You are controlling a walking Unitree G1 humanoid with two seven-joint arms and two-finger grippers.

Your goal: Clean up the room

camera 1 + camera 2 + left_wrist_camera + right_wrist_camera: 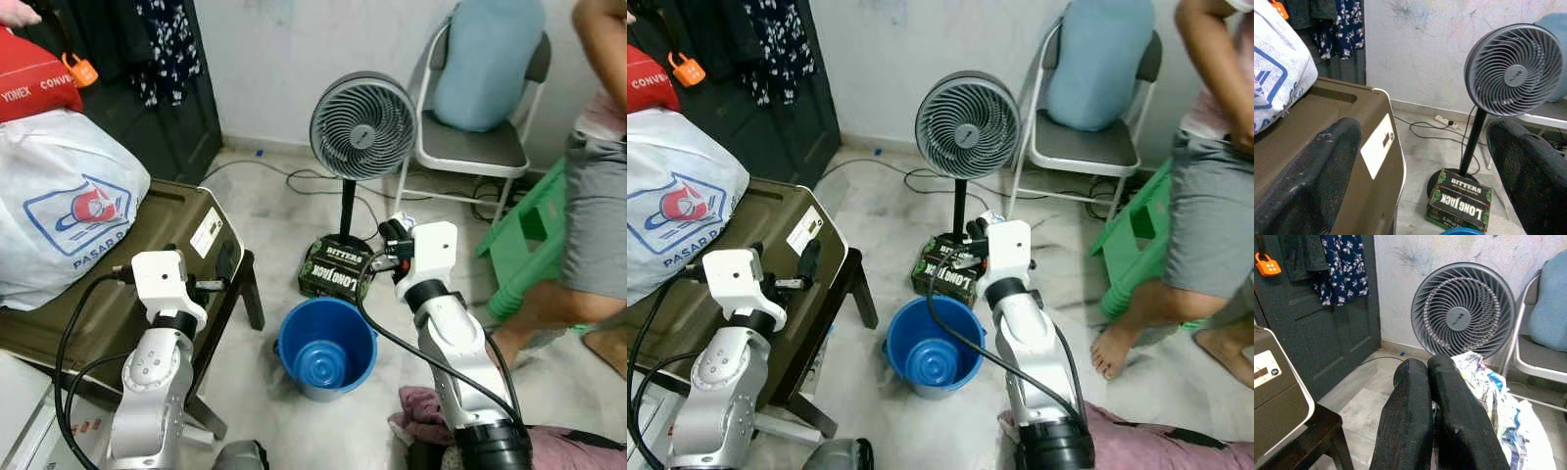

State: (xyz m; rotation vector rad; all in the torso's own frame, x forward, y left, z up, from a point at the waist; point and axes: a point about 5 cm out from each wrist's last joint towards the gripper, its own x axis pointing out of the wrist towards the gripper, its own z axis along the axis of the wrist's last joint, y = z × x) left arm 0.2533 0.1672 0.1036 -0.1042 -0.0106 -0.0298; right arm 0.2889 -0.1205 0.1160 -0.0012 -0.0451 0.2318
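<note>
From the head views, the right gripper (390,235) is holding a crumpled printed wrapper up beyond the blue bucket (326,349), just to the right of the green Bitters box (338,271), so the step in hand looks like carrying litter to the bin, and the next move calls for lowering over the bucket's mouth and releasing. The left wrist view is showing the left gripper (1425,161) spread wide and empty beside the brown case (1327,137). In the right wrist view, the fingers (1449,406) are pressing together, the wrapper (1493,396) bulging out alongside them.
</note>
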